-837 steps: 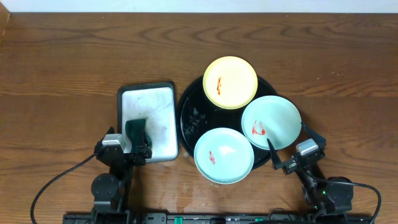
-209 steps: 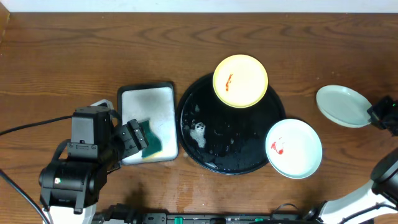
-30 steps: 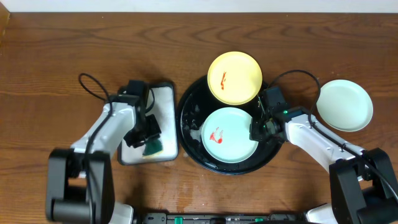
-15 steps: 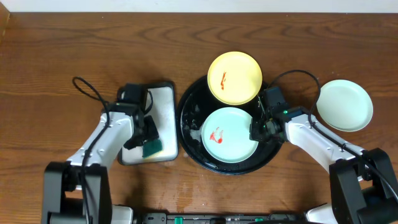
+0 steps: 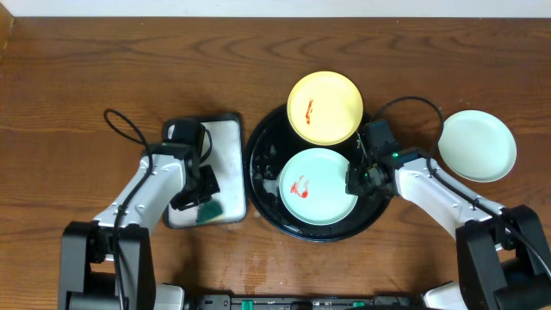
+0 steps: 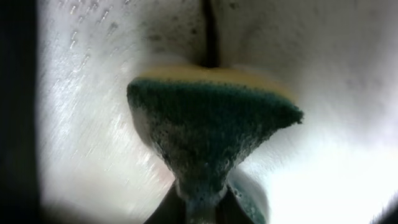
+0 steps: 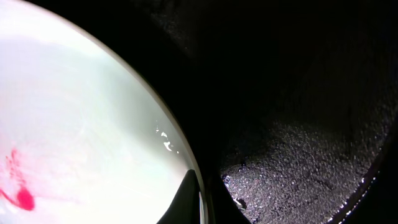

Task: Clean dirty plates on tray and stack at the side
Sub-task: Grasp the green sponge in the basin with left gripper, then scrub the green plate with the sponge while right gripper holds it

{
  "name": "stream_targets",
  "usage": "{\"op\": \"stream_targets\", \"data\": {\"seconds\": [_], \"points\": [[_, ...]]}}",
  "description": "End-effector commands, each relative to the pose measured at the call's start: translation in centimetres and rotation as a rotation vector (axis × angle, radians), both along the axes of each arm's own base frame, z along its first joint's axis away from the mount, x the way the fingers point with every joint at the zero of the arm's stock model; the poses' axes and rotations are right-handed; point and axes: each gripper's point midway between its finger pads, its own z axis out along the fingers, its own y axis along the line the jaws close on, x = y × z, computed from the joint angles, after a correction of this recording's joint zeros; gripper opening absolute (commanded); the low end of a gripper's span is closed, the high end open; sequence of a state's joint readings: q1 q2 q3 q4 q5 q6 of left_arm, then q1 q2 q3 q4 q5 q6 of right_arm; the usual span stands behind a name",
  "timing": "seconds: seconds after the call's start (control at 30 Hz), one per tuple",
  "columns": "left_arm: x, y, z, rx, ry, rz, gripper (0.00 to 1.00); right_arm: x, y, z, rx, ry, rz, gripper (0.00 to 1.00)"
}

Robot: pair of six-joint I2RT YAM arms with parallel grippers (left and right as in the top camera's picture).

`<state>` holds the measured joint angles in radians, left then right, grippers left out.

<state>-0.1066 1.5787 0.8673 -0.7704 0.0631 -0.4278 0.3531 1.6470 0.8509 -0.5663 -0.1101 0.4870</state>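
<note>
Inside the round black tray (image 5: 267,185) lies a mint plate (image 5: 318,187) with a red smear. My right gripper (image 5: 353,181) is shut on that plate's right rim. In the right wrist view the rim (image 7: 81,124) is pinched by the gripper (image 7: 200,199). A yellow plate (image 5: 325,108) with a red smear rests on the tray's far edge. A second mint plate (image 5: 478,145), without smears, lies on the table at the right. My left gripper (image 5: 205,202) is shut on a green-and-yellow sponge (image 5: 207,209). In the left wrist view the sponge (image 6: 211,124) is squeezed between the jaws of the gripper (image 6: 202,208).
A white rectangular tray (image 5: 219,146) with a dark rim sits left of the black tray; its wet surface (image 6: 336,93) fills the left wrist view. The black tray's floor (image 7: 298,143) is wet and speckled. Cables loop from both arms across the wooden table.
My left gripper has closed on the sponge at the near end of the white tray. The right arm and the plates have moved.
</note>
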Motion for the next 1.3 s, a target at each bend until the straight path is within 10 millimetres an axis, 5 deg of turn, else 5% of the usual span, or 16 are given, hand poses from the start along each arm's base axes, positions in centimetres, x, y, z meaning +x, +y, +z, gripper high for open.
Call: {"op": "stream_targets", "data": {"seconds": [0.0, 0.23, 0.37, 0.53, 0.73, 1.0, 1.27], "points": [[2.4, -0.3, 3.0, -0.011, -0.056, -0.056, 0.07, 1.1, -0.9, 0.4, -0.072, -0.060, 0.042, 0.01], [5.1, -2.4, 9.3, -0.040, -0.151, -0.154, 0.07, 1.1, -0.7, 0.4, -0.074, -0.069, 0.111, 0.01], [5.5, -8.3, 11.6, -0.238, -0.214, -0.271, 0.07, 1.0, -1.0, 0.4, -0.072, -0.053, 0.023, 0.01], [4.7, -15.0, 11.8, -0.315, -0.255, -0.433, 0.07, 1.7, 0.0, 0.7, -0.034, -0.091, 0.089, 0.01], [3.7, -20.7, 8.4, -0.236, -0.255, -0.452, 0.08, 1.6, 0.2, 0.7, -0.024, -0.089, 0.096, 0.01], [1.3, -28.4, 2.9, -0.372, -0.154, -0.524, 0.08, 1.6, 0.2, 0.7, -0.021, -0.088, 0.097, 0.01], [1.2, -26.5, -3.4, -0.282, -0.020, -0.451, 0.07, 1.2, 0.1, 0.6, -0.026, -0.071, 0.097, 0.01]]}}
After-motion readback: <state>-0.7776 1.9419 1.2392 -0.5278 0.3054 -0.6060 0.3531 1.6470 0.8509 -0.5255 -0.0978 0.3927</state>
